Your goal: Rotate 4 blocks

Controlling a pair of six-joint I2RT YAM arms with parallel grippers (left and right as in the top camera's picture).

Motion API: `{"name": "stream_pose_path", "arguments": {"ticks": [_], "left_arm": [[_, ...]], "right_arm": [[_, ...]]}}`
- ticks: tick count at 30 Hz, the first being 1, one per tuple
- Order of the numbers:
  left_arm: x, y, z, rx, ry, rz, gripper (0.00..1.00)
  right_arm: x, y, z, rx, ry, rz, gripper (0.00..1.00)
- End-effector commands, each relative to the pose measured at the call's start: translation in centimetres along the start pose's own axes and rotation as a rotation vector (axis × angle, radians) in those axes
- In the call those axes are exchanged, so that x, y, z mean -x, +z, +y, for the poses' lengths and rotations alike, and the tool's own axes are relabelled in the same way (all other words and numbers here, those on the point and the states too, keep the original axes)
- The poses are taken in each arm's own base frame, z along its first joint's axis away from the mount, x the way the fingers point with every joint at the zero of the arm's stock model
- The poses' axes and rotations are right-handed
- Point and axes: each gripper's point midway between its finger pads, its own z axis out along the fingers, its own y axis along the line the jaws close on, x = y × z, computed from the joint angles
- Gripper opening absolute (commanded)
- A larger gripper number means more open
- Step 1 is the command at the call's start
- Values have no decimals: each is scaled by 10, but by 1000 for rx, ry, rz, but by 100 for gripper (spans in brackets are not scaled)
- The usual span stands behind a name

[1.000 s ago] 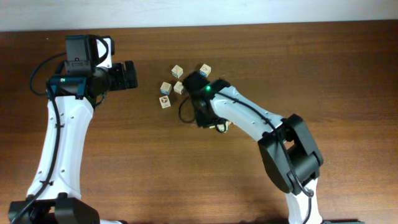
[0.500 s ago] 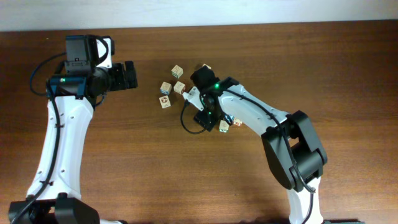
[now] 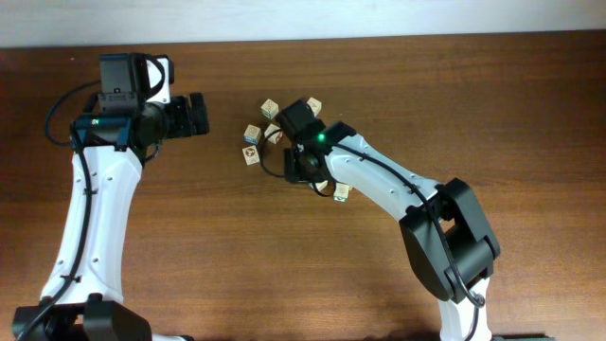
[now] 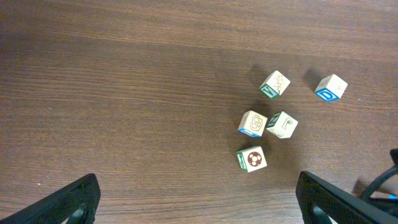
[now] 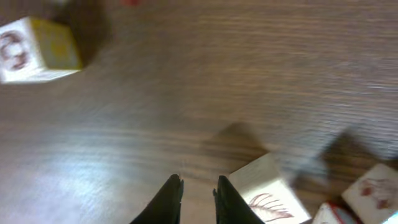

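The blocks [image 4: 252,124] lie in a loose cluster on the counter [image 3: 208,246], toward its far edge and about midway between its side edges. Two in the middle sit just beside each other. Several blocks lie together on the near side of the cluster, close to the right arm.

They look like light, stiff wooden cubes with smooth printed faces. They should be easy to lift, but likely to skid or tumble if caught on a corner. The best hold is probably a square pinch on two opposite flat faces, centred, picking faces with no neighbour against them.

The right gripper [image 5: 198,186] hangs low over the wood, its jaws narrow, almost together, and empty. A pale block [image 5: 264,186] sits just to their side, not between them. The left gripper [image 4: 198,180] is well left of the cluster, its jaws wide and holding nothing.

Compared with the overhead view a second ago, the right wrist has swung from the cluster's near side toward the far edge and now covers part of the cluster. One of the near-side blocks, then mostly hidden under the wrist, now lies uncovered. The left arm and the cluster's left-hand blocks are where they were.
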Motion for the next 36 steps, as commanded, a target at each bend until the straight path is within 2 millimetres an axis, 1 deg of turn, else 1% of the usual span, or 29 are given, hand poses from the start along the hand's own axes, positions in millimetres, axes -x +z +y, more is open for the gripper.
{"name": "stream_pose_path", "arguments": {"ticks": [1, 4, 5, 7, 9, 10, 12, 13, 14, 15, 16, 17, 18, 19, 20, 21, 23, 25, 26, 27, 28, 32, 36], "left_arm": [[7, -3, 0, 5, -12, -17, 99], [7, -3, 0, 5, -12, -17, 99], [7, -3, 0, 5, -12, -17, 99], [7, -3, 0, 5, -12, -17, 99], [6, -3, -2, 2, -8, -17, 99], [6, -3, -2, 2, -8, -17, 99], [6, -3, -2, 3, -8, -17, 99], [6, -3, -2, 2, -8, -17, 99], [6, -3, -2, 2, -8, -17, 99], [6, -3, -2, 2, -8, -17, 99], [6, -3, -2, 2, -8, -17, 99], [6, -3, -2, 2, -8, -17, 99], [6, -3, -2, 2, -8, -17, 99], [6, -3, -2, 2, -8, -17, 99], [6, -3, -2, 2, -8, -17, 99], [6, -3, -2, 2, -8, -17, 99], [6, -3, -2, 2, -8, -17, 99], [6, -3, -2, 2, -8, -17, 99], [6, -3, -2, 2, -8, -17, 99], [6, -3, -2, 2, -8, -17, 99], [6, -3, -2, 2, -8, -17, 99], [6, -3, -2, 2, -8, -17, 99], [6, -3, -2, 2, -8, -17, 99]], "right_arm": [[-5, 14, -26, -99, 48, -22, 17], [-13, 15, -20, -61, 30, 21, 17], [-17, 13, -17, -42, -18, 49, 17], [-22, 4, -22, -64, -133, 93, 17], [-27, 0, -39, -97, -149, 145, 17], [-25, -2, -44, -82, -163, 157, 16], [-12, -20, -36, 7, -181, 144, 16], [2, -40, -36, 27, -165, 110, 16], [14, -61, -42, 37, -145, 66, 17], [21, -72, -50, 37, -123, 45, 17], [22, -76, -70, 17, -80, 64, 17], [15, -70, -83, -7, -56, 102, 16], [8, -63, -92, -22, -20, 130, 16], [3, -52, -96, -25, -15, 136, 17], [2, -43, -90, 13, -77, 125, 16], [3, -35, -74, 87, -151, 100, 16], [5, -21, -63, 109, -182, 76, 16], [6, -8, -60, 104, -116, 79, 13], [5, -1, -63, 86, -83, 85, 12], [3, 4, -71, 42, -53, 94, 12], [-1, 7, -90, -58, 2, 100, 13], [-10, 5, -101, -104, 22, 135, 12], [-21, -2, -130, -140, 67, 217, 10]]}}
